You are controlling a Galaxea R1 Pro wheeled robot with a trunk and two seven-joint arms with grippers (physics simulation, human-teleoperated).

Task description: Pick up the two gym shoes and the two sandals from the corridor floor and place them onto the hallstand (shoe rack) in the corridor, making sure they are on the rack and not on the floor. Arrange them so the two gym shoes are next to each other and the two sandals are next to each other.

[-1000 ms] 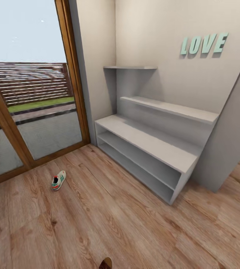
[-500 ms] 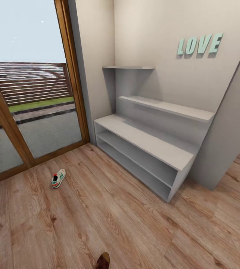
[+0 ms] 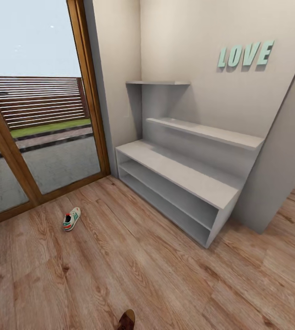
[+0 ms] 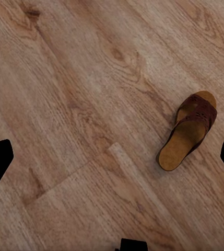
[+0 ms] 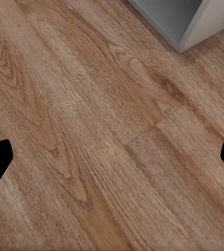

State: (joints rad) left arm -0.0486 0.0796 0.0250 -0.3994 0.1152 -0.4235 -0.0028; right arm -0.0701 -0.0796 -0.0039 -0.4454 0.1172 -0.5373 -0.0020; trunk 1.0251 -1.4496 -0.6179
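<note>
The rack (image 3: 179, 176) stands right of centre in the head view, its front edge running diagonally from the glass door (image 3: 37, 137) toward the lower right; its bench top and two open shelves are bare. Wide open floor (image 3: 165, 284) spreads before it. One gym shoe (image 3: 71, 219) lies at the left near the door, well apart from the rack. One sandal (image 3: 126, 320) pokes in at the bottom edge; the left wrist view has it (image 4: 189, 130) flat on the planks. Both hands are spread wide, holding nothing; the rack's corner (image 5: 195, 21) is upper right.
</note>
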